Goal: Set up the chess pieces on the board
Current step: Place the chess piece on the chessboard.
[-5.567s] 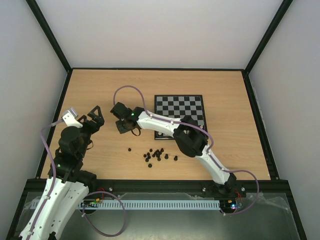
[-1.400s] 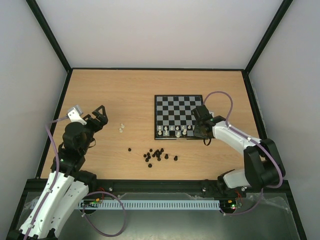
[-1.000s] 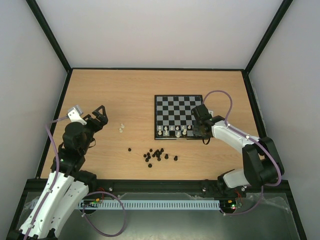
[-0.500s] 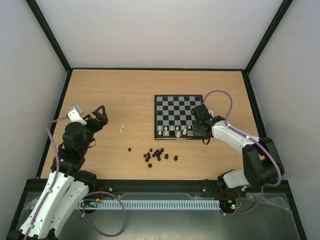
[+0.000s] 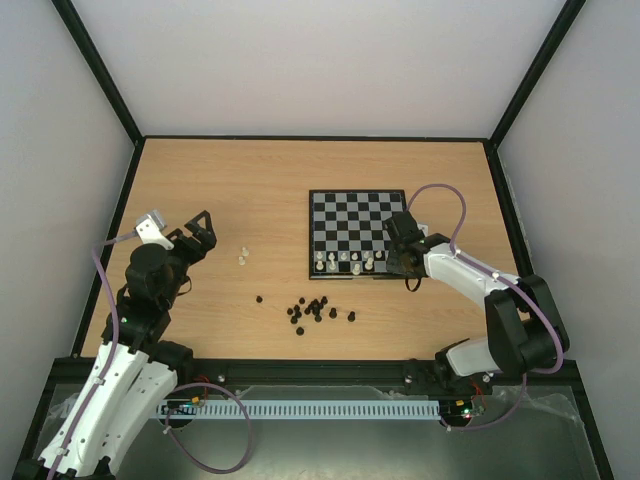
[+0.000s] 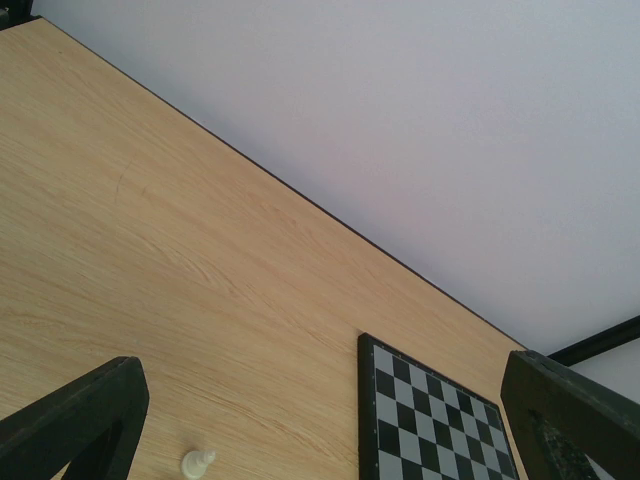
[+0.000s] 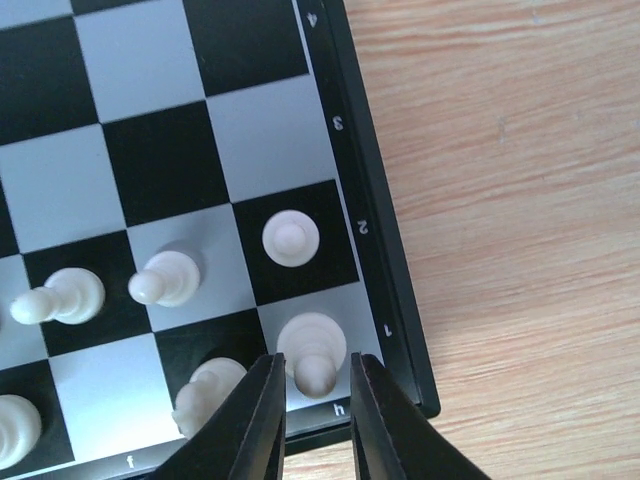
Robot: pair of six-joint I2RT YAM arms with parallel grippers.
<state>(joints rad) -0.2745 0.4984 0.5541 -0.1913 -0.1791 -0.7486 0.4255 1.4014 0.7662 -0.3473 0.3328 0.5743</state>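
The board (image 5: 358, 215) lies right of the table's middle, with several white chess pieces (image 5: 350, 263) along its near rows. My right gripper (image 5: 394, 264) hangs over the board's near right corner. In the right wrist view its fingers (image 7: 262, 420) straddle a white piece (image 7: 312, 345) standing on square h1, with a thin gap on each side. A pawn (image 7: 291, 238) stands on h2 and a knight (image 7: 210, 395) on g1. Two white pieces (image 5: 242, 256) stand on the table left of the board. My left gripper (image 5: 200, 228) is open and empty, raised at the left.
Several black pieces (image 5: 315, 308) lie scattered on the table in front of the board. The left wrist view shows one white piece (image 6: 197, 462) on the wood and the board's corner (image 6: 430, 420). Dark frame posts and walls bound the table.
My right arm has swung from the table left of the board to the board's near right corner. Over the last second it has stayed almost still. The left arm has barely moved.
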